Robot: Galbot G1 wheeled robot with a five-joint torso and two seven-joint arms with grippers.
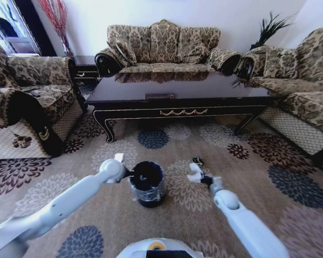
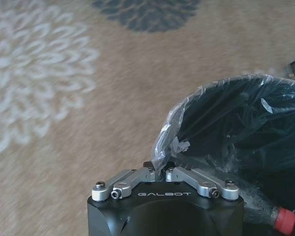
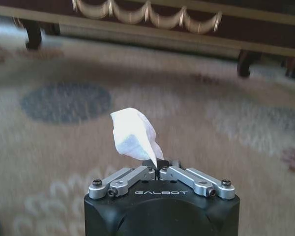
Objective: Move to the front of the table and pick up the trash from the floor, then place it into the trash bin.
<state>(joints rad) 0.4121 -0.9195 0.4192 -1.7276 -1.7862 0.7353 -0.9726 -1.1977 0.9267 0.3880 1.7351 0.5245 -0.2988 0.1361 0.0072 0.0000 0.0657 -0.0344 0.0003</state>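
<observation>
Closest to the lens, the right gripper (image 3: 159, 166) has its fingers pinched shut on a crumpled white tissue (image 3: 132, 134), which sticks up from the fingertips clear of the carpet. From the head camera this tissue sits just to the right of the trash bin (image 1: 147, 183), so the piece looks lifted and ready to be carried over the opening. The left gripper (image 2: 161, 171) is clamped on the bin's rim, nipping the shiny plastic liner (image 2: 173, 129); that hold most likely steadies the light bin, or keeps it where the other arm can reach it. A clear bottle with a red cap (image 2: 283, 221) shows inside the bin, beside the left wrist. A small dark scrap (image 1: 197, 160) lies on the floor (image 1: 269, 177) just beyond the right gripper. Farther out stands the table (image 1: 177, 95), glossy and dark with gold scrollwork, ringed by patterned sofas (image 1: 164, 45) on the flowered carpet.
</observation>
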